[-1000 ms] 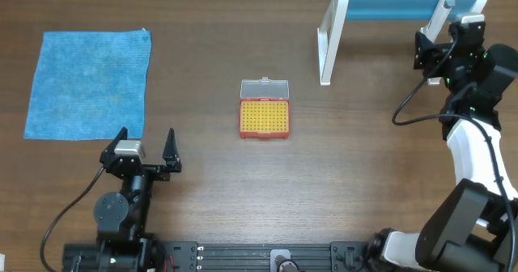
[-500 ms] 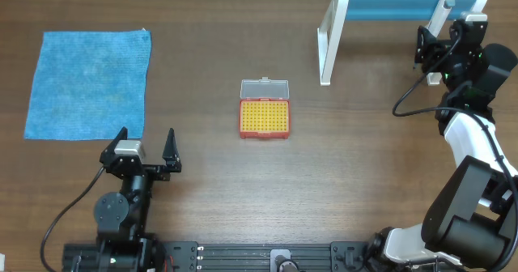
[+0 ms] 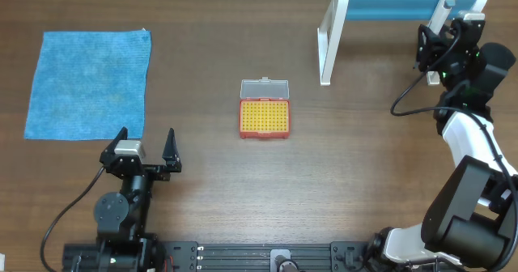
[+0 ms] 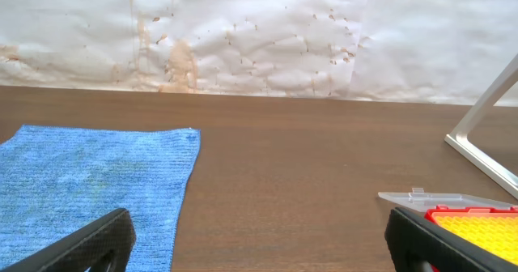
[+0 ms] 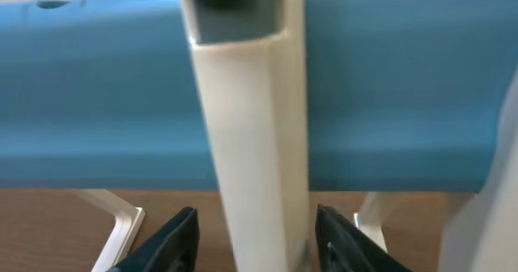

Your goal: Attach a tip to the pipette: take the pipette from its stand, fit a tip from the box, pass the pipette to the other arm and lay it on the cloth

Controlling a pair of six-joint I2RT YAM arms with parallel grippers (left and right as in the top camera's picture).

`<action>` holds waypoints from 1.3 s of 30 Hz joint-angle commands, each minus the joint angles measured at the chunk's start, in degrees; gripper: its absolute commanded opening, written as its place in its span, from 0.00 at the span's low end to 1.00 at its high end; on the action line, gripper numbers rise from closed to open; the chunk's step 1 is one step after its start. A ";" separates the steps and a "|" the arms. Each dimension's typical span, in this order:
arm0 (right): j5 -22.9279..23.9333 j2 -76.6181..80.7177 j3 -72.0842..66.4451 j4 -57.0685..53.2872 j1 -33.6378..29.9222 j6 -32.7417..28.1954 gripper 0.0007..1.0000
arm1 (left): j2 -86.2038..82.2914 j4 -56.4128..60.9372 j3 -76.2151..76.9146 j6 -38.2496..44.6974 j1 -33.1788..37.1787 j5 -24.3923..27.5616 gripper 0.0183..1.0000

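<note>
The white pipette [image 5: 251, 126] hangs upright from the blue bar of its stand [image 3: 388, 5] at the table's far right. My right gripper [image 5: 255, 223] is open, with one finger on each side of the pipette's body and only small gaps to it. From above, the right gripper [image 3: 430, 45] sits just in front of the pipette [image 3: 443, 9]. The orange tip box [image 3: 265, 116], with yellow tips and its clear lid folded back, stands mid-table. A blue cloth [image 3: 87, 84] lies flat at the far left. My left gripper [image 3: 146, 146] rests open near its base, holding nothing.
The stand's white side frame [image 3: 326, 41] rises to the right of the tip box. In the left wrist view the cloth [image 4: 81, 191] and a corner of the tip box [image 4: 477, 227] lie ahead, with a white wall behind. Bare wood lies between box and cloth.
The right gripper has edged closer to the stand, bringing its fingers around the pipette. The left arm, box and cloth have not moved.
</note>
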 commanded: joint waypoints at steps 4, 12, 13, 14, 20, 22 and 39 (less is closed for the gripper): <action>-0.52 0.46 0.72 0.52 0.61 0.22 0.22 | -0.28 -0.26 -0.13 0.52 -0.22 1.03 1.00; -0.55 -3.43 0.70 -1.42 0.59 -2.03 0.08 | -0.28 -0.26 -0.13 0.52 -0.22 1.03 1.00; -0.52 -4.68 0.70 -1.60 0.59 -2.60 0.08 | -0.28 -0.26 -0.13 0.52 -0.22 1.03 1.00; -0.52 -6.01 0.70 -1.57 0.59 -2.73 0.08 | -0.28 -0.26 -0.13 0.52 -0.22 1.03 1.00; -19.08 -20.41 0.63 -2.69 2.64 0.24 0.08 | -0.28 -0.26 -0.13 0.52 -0.22 1.03 1.00; -25.11 -22.84 -0.20 -1.07 7.56 3.78 0.08 | -0.28 -0.26 -0.13 0.52 -0.22 1.03 1.00; -24.50 -0.63 -11.23 23.41 44.09 2.12 0.07 | -0.28 -0.26 -0.13 0.52 -0.22 1.03 1.00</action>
